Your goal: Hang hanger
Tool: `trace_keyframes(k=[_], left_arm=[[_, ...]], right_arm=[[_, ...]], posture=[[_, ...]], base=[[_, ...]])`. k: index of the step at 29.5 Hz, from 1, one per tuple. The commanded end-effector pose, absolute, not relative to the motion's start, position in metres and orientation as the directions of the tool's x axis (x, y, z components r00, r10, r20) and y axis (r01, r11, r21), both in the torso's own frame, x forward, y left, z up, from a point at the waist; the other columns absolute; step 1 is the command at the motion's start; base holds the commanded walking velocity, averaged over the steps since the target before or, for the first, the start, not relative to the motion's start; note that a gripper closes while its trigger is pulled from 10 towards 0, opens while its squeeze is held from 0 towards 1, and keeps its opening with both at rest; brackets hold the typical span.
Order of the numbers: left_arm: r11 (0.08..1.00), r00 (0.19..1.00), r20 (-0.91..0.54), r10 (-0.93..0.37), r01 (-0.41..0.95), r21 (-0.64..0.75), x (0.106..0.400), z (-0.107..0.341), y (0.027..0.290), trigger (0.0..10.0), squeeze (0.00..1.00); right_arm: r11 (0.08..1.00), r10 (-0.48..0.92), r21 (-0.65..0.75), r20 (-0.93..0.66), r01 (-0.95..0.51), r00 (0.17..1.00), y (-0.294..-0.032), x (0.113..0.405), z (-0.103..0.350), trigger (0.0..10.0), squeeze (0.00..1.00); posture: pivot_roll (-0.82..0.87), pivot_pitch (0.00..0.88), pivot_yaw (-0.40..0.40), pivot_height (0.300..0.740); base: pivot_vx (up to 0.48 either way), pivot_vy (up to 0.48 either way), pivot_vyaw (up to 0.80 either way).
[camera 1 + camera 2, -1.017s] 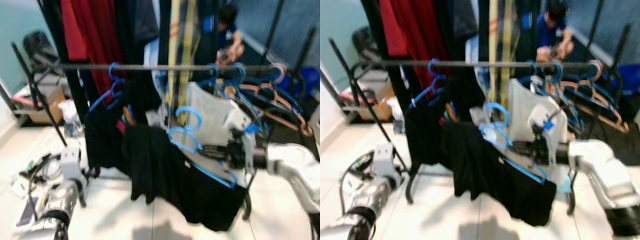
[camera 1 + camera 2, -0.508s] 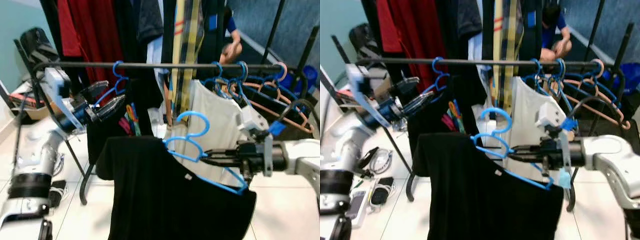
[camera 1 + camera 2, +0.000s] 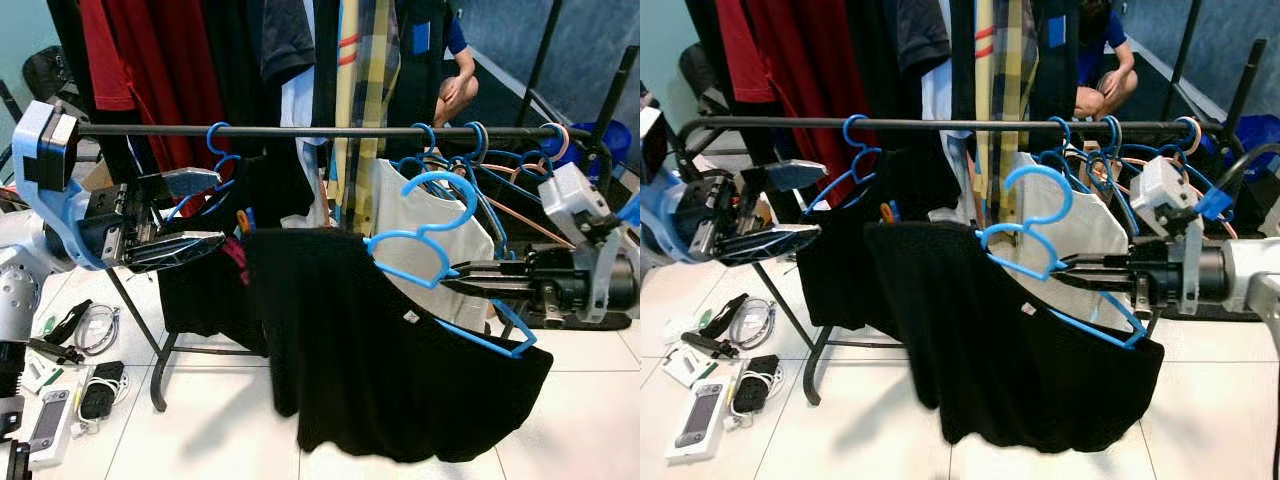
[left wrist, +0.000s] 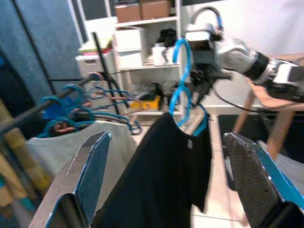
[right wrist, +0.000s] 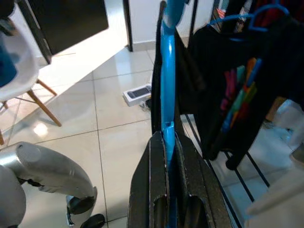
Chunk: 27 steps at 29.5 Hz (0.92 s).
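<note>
Blue hanger [image 3: 432, 252] with black shirt [image 3: 380, 370] is hanging below the rail [image 3: 330, 131], at 4 o'clock of it; your right gripper [image 3: 462, 280] is clamping it. Left gripper [image 3: 205, 215] is gaping wide, empty. Next you're bringing the shirt's free shoulder to the left gripper.

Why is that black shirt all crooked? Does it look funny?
Yes. The black shirt hangs slanted because its blue hanger is tilted, not yet on the rail. The right claw pinches the hanger from the side. On the floor, gadgets and cables lie scattered by the rack's foot.
</note>
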<state>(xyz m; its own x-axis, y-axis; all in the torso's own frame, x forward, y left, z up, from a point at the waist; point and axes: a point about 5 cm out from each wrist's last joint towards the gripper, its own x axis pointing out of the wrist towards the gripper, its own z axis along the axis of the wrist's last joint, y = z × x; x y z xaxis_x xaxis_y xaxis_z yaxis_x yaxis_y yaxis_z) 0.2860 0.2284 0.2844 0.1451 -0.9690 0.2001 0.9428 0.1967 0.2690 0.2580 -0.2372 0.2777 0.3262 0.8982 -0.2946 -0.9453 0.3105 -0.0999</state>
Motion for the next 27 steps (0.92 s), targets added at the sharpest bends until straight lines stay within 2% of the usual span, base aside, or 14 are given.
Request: trace_keyframes(k=[1,11,27], left_arm=[[0.178,0.144,0.151,-0.978,0.954,0.242,0.283,0.281,0.235,10.0,0.00],[0.199,0.160,0.186,-0.969,0.957,0.213,0.289,0.275,0.229,10.0,0.00],[0.070,0.044,0.168,-0.985,0.985,0.155,0.280,0.270,0.219,10.0,0.00]], right_arm=[[0.280,0.919,-0.136,-0.248,-0.950,0.306,-0.240,0.253,0.293,0.0,0.00],[0.196,0.961,-0.182,-0.157,-0.963,0.225,-0.243,0.238,0.323,0.0,0.00],[0.149,0.981,-0.194,-0.094,-0.970,0.169,-0.242,0.234,0.332,0.0,0.00]], posture=[[-0.13,0.000,0.066,0.740],[-0.15,0.000,0.073,0.740],[-0.15,0.000,0.074,0.740]], base=[[0.000,0.000,0.00],[0.000,0.000,0.00],[0.000,0.000,0.00]])
